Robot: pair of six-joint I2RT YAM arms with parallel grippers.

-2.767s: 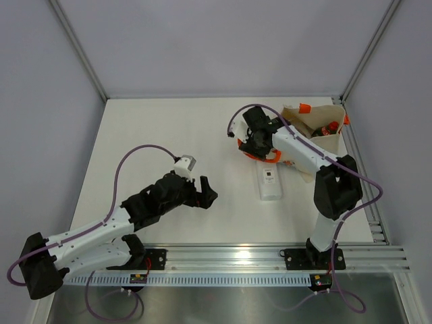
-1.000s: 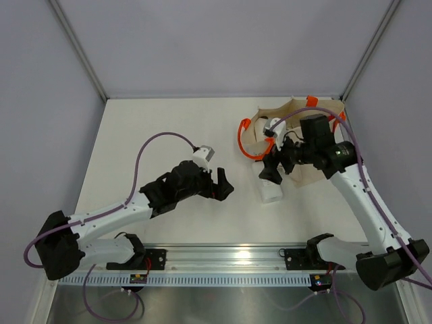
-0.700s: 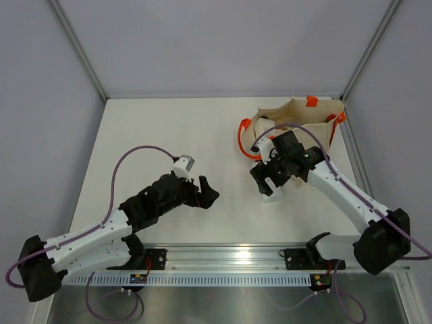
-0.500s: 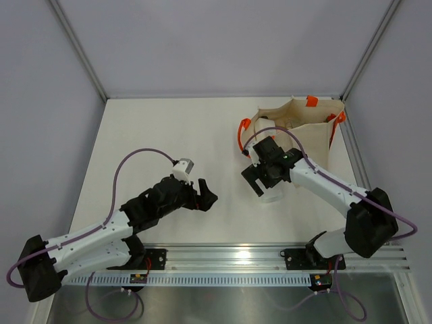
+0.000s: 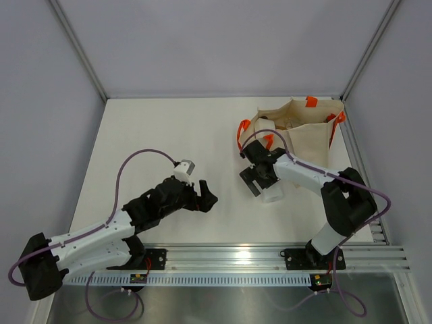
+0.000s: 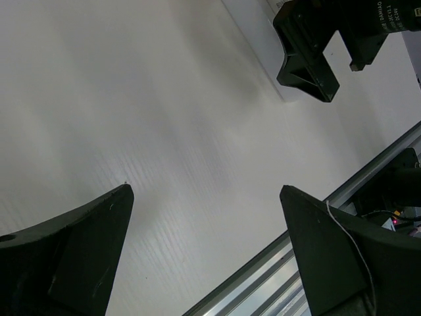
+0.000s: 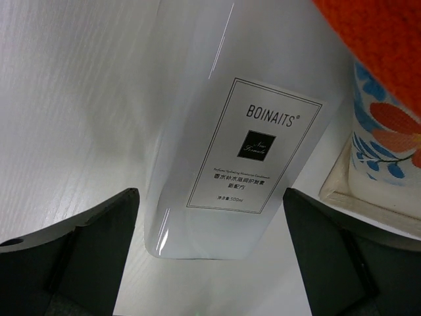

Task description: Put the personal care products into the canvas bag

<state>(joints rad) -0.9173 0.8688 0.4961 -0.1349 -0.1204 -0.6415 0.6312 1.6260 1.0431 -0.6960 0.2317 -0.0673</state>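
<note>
Nearby, white bottle, orange handle, canvas bag

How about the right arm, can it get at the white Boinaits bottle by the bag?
Probably yes. The right claw hangs open directly over the white Boinaits bottle, straddling it, with nothing between. The canvas bag beside it seems clear.

You're in a lab robot cell: plain grey walls, aluminium frame posts, white counter, extrusion rail up front.
</note>
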